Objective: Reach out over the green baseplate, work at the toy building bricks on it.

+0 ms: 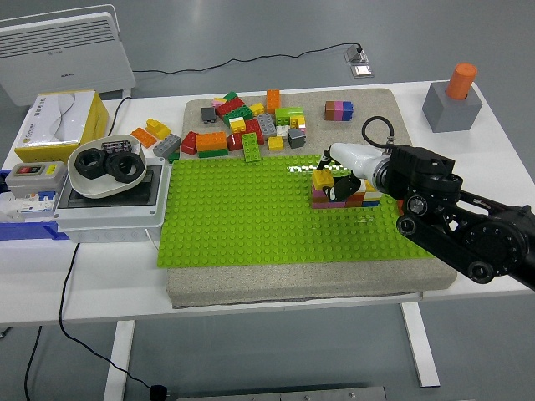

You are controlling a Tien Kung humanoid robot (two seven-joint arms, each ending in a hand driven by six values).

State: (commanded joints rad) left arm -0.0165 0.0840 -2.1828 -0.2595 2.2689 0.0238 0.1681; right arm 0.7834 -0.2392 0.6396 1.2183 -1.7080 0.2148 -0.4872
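The white table [501, 159] carries a beige stone-like slab [292, 288], with the green studded baseplate [251, 225] on its near part. A small stack of multicoloured toy bricks [338, 194] stands on the baseplate toward 3 o'clock; a loose pile of plastic bricks [242, 125] lies on the slab at 12 o'clock; a grey switch box [109, 205] sits at 9 o'clock.
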